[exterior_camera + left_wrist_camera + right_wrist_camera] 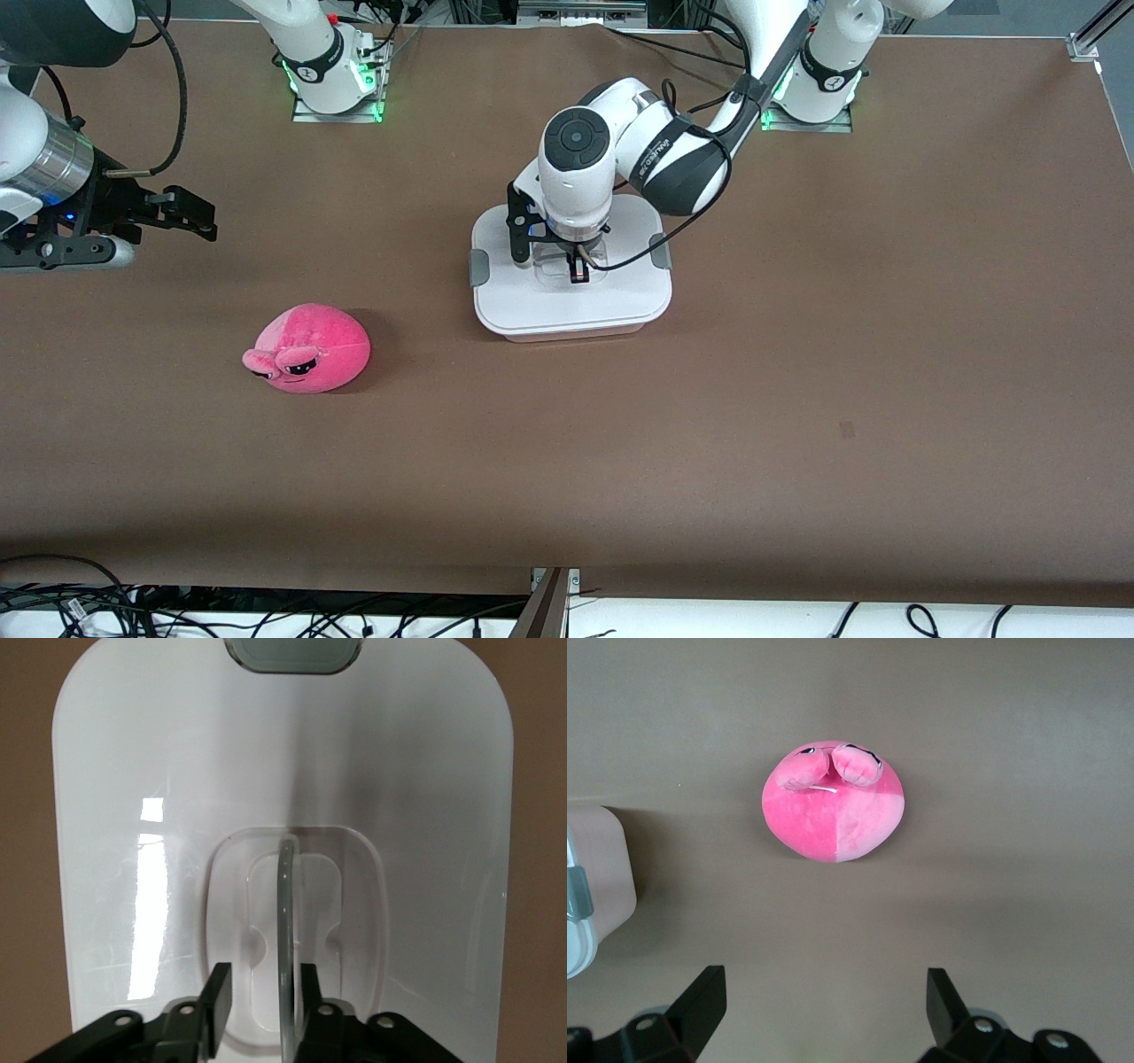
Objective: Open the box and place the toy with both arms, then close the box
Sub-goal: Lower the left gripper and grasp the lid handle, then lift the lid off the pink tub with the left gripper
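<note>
The box point(571, 306) stands mid-table with its white lid point(124, 815) on. My left gripper point(578, 270) is down on the lid, its jaws narrowed astride the clear upright handle point(286, 904) in the recess. In the left wrist view my left gripper point(263, 974) has one pad against the handle and the other a small gap off it. The toy point(310, 347), a pink plush, lies on the table nearer the front camera than the box, toward the right arm's end. My right gripper point(197, 215) waits open and empty over that end of the table; the right wrist view shows the toy point(835, 806) ahead of my right gripper point(828, 988).
Grey clips point(478, 266) sit on the lid's two short sides, one seen close in the left wrist view point(292, 651). A corner of the box point(598, 868) shows in the right wrist view. Brown table point(797, 399) spreads all round; cables lie along its front edge.
</note>
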Available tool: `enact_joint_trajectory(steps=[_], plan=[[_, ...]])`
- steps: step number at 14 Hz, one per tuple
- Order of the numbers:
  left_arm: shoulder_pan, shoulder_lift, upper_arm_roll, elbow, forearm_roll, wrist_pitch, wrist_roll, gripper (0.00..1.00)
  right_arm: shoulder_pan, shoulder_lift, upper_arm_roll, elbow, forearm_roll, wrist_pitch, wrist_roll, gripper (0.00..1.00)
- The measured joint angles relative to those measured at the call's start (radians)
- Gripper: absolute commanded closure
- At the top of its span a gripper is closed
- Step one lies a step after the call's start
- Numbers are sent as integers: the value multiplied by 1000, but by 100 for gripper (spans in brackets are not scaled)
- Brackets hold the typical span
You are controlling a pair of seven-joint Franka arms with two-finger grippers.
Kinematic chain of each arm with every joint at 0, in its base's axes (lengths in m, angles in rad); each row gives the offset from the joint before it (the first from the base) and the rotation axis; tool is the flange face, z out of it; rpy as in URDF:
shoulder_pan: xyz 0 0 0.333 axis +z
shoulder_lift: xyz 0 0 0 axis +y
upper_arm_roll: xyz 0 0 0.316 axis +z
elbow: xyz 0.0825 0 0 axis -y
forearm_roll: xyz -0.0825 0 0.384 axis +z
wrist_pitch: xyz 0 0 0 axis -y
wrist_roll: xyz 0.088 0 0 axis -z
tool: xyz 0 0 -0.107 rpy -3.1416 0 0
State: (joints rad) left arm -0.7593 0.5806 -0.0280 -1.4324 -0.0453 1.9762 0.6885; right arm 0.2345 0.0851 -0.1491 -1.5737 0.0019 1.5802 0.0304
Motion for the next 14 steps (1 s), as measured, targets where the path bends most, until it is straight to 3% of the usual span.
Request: enact_joint_trajectory(steps=[6, 10, 14], plan=[[0, -23, -2, 6, 0, -20, -1, 100, 0, 0, 0, 0, 0, 0, 0, 0], [5, -49, 2, 66, 0, -111, -2, 100, 0, 0, 0, 0, 0, 0, 0, 0], [119, -84, 8, 111, 0, -246, 0, 100, -1, 1, 0, 0, 0, 1, 0, 0]])
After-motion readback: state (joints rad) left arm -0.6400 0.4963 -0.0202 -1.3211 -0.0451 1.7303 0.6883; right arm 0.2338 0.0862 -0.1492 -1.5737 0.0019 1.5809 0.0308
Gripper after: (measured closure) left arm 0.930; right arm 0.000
